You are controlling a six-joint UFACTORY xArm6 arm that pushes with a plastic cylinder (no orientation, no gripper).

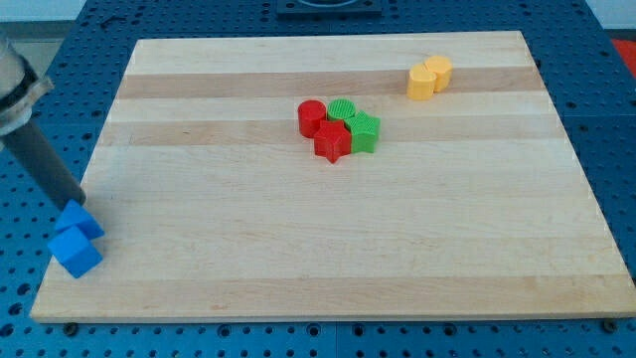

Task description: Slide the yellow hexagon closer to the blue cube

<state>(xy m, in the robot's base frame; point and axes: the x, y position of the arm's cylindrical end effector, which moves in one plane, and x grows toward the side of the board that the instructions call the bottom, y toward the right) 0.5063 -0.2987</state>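
the rod comes down from the view's top left, and the tip (79,202) stands at the left edge of the wooden board (328,259), touching or almost touching the upper of two blue blocks. there is no pincer on this arm, only the straight dark rod, so nothing can be apart or together.

the blue cube (76,253) lies at the board's lower left corner, partly over the edge, and a second blue block (79,220) sits just above it, touching it; i cannot tell its exact shape.

the yellow hexagon (421,84) is far away, near the view's top right, and a second yellow block (438,72) touches it on its upper right side. so the hexagon lies right and up from the tip, well apart, almost the whole board between them.

i judge that the tip must first travel around to the far, upper right side of the hexagon, and then push it down and left. the second yellow block stands just there, so it may be pushed along too.

between them, near the middle, stands a cluster: a red cylinder (311,117), a red star (333,142), and two green blocks (343,110) (366,132). this cluster is close to the straight line toward the cube.

no containers are on the board.
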